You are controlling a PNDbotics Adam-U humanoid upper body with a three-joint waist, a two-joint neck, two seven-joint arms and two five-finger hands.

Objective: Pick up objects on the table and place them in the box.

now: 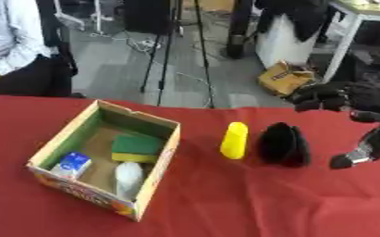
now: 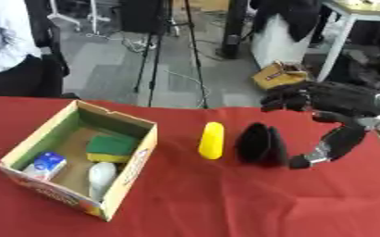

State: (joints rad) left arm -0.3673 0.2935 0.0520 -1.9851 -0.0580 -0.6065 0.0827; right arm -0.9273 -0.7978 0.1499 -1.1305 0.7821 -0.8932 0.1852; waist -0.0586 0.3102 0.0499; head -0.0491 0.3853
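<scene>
An open cardboard box (image 1: 162, 159) stands at the left of the red table. Inside it lie a green and yellow sponge (image 1: 136, 148), a small blue and white carton (image 1: 71, 164) and a white bottle-like thing (image 1: 128, 178). A yellow oblong object (image 1: 234, 140) lies to the right of the box. Beside it stands a black rounded object (image 1: 282, 144). My right hand (image 2: 330, 99) hovers just right of and above the black object, fingers spread and slightly curled, thumb (image 2: 326, 148) pointing down, holding nothing. The left hand shows in neither view.
The red tablecloth (image 1: 249, 203) covers the whole near area. Beyond the far edge are a tripod (image 1: 173, 51), a small cardboard box on the floor (image 1: 283, 77), a white table leg (image 1: 342, 44) and a seated person at the upper left.
</scene>
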